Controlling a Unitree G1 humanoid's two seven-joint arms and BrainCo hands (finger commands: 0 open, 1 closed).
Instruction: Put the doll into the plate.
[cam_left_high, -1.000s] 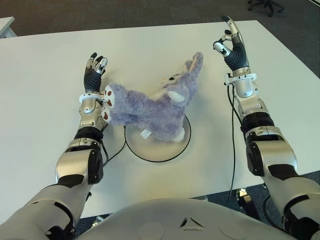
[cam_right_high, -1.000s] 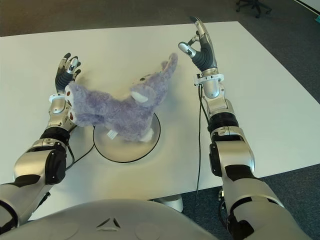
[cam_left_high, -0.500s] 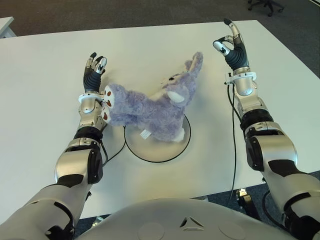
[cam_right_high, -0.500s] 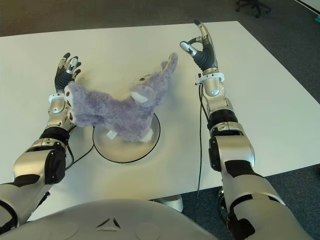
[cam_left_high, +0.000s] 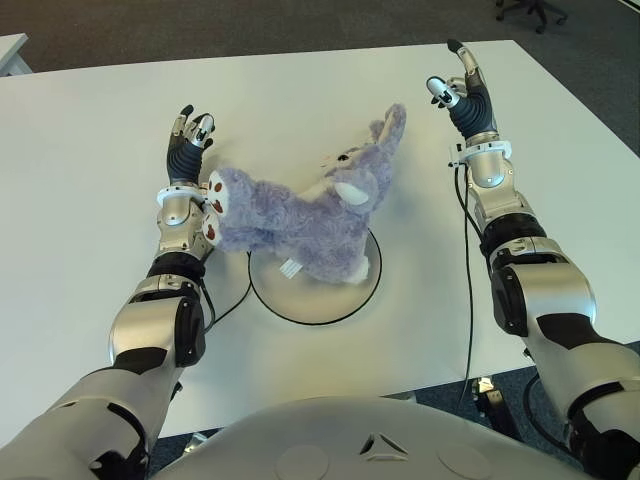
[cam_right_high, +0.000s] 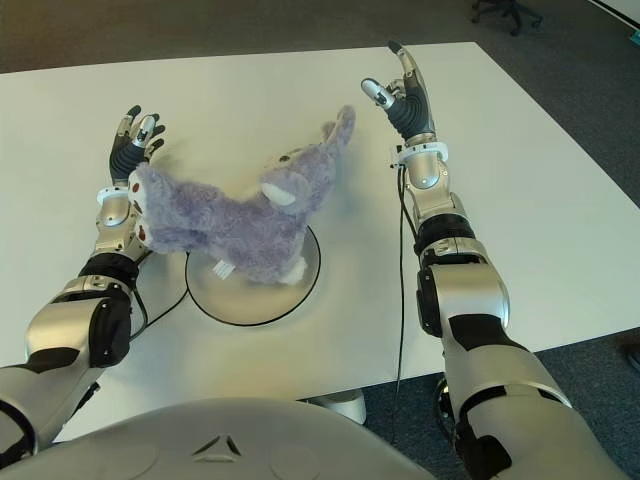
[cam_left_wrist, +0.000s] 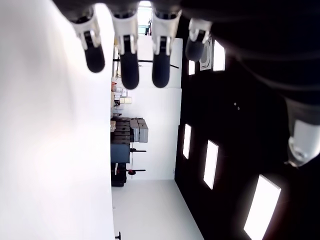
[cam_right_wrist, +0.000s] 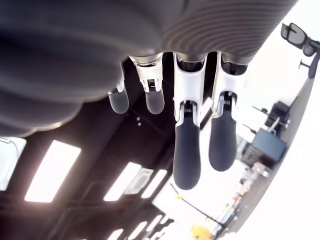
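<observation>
over plate (cam_left_high: 325, 300) doll (cam_left_high: 300, 220) sprawls, far rim hidden, hands empty

Left hand (cam_left_wrist: 150, 45), fingers (cam_left_wrist: 129, 65) extended and empty, beside the white table (cam_left_wrist: 50, 150); ceiling lights (cam_left_wrist: 210, 162) behind.

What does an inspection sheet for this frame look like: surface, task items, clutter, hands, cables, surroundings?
Surface: white table, bare apart from the items below.
Job's things: purple doll lying partly over the round plate, its feet end overhanging toward the left hand.
Clutter: nothing seen.
Hands: left hand open, beside the doll's feet; right hand open, raised right of the doll.
Cables: black cable along the right arm; another by the plate.
Surroundings: dark carpet, office chair base.
</observation>
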